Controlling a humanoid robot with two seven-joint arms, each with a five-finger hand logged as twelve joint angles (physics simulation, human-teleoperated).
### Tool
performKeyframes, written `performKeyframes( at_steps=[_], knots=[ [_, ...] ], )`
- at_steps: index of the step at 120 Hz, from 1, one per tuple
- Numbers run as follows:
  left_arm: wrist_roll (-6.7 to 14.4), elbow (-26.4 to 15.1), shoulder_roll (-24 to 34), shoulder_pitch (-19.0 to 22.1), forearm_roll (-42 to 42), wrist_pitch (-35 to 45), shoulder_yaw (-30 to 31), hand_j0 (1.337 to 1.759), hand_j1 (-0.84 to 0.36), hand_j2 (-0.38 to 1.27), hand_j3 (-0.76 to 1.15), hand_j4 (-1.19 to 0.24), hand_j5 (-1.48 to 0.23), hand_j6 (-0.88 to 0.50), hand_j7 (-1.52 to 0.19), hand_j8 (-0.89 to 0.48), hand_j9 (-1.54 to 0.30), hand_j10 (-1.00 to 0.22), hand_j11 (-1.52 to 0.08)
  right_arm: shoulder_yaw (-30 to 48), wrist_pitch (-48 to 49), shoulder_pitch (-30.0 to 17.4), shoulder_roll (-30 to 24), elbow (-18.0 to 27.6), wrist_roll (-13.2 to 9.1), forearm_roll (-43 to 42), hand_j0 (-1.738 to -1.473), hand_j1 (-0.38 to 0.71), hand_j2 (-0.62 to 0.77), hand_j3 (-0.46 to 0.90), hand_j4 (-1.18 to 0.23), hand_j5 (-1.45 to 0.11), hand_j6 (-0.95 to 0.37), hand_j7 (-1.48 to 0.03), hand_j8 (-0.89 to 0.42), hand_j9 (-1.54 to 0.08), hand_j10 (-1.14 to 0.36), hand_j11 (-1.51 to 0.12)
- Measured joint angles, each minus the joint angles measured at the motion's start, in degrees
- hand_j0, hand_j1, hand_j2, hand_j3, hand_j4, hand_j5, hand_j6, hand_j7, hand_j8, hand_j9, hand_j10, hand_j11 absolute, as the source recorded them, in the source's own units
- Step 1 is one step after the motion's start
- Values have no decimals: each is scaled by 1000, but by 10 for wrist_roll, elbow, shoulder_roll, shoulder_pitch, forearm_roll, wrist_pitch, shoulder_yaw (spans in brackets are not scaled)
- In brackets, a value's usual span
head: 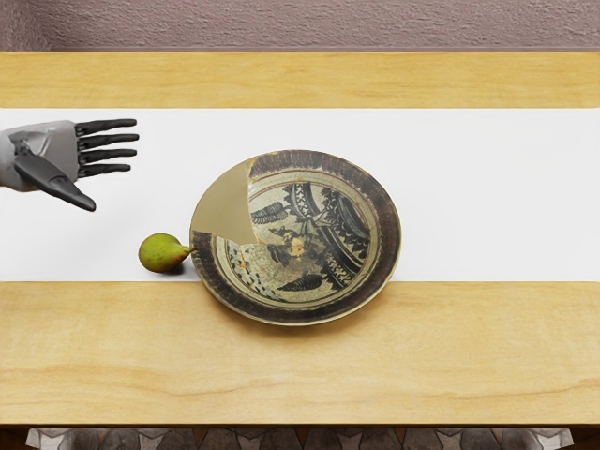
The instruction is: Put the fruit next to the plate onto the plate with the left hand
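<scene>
Head view shows you the left hand (70,159) at the picture's left edge, above the white strip (487,187) that runs across the wooden table (300,356); its four fingers (111,141) stretch straight toward the right, stacked one under another with thin gaps between them; the thumb (58,180) slants down and to the right below them; so you see the hand spread flat, gripping nothing.

You find the pear (162,253) lying on the strip, just left of the plate (389,225); its fat end points left and its narrow end points right, at the plate's rim; you cannot tell whether the tip touches the rim or stops just short of it. The pear is yellow-green, on its side, with a small shadow under it; it is beside the plate and not on it.

The hand sits up and to the left of the pear, apart from it, and farther still from the plate.

The plate is round, with a dark brown rim and dark figures on an ochre ground; a plain tan patch covers its upper left part; its near edge hangs over the strip's lower border onto the bare wood.
</scene>
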Motion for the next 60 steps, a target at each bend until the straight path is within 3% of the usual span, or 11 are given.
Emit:
performKeyframes(
  at_steps=[35,60],
  knots=[
    [0,-9,6,-9,5,0,-1,1658,333,4,0,-14,-19,-13,-19,-14,-19,-14,-18,0,0,0,0,0,0,-1,-1658,-349,0,0,0,0,0,0,0,0,0,0],
    [0,-22,3,-8,102,0,-32,1658,333,4,0,-14,-19,-14,-19,-14,-19,-14,-19,0,0,0,0,0,0,0,-1658,-349,0,0,0,0,0,0,0,0,0,0]
  ],
)
